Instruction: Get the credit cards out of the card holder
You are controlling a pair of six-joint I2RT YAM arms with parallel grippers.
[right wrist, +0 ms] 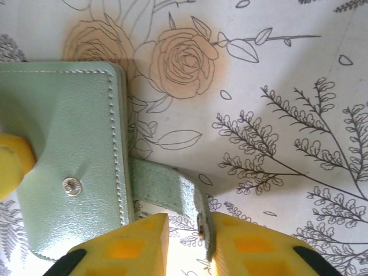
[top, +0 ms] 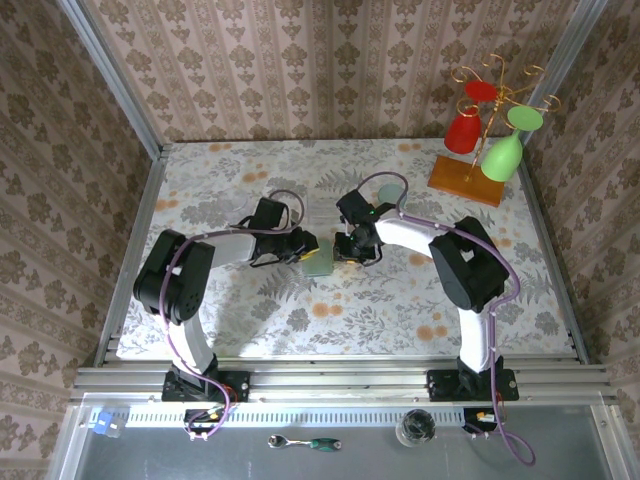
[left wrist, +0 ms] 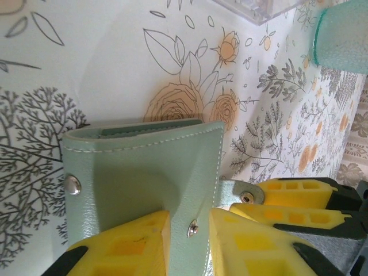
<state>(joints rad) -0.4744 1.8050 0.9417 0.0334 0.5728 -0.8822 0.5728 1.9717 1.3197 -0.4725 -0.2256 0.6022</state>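
Observation:
The grey-green card holder [top: 317,263] lies on the flowered table between the two arms. In the left wrist view my left gripper [left wrist: 190,221] is part open over the card holder [left wrist: 138,172], with its stitched edge and a metal snap showing in the gap. Its strap [right wrist: 164,187] sticks out sideways and curls up between the fingers of my right gripper [right wrist: 190,224]. The strap rests against one finger, and a gap shows to the other, so these jaws stand narrowly open. From above, the left gripper [top: 303,252] and right gripper [top: 343,248] almost meet. The credit cards are hidden.
A pale teal cup [left wrist: 342,34] stands just beyond the card holder, near the right arm [top: 388,190]. A clear plastic box edge [left wrist: 253,8] lies farther off. A wooden rack with red and green glasses [top: 490,130] stands at the back right.

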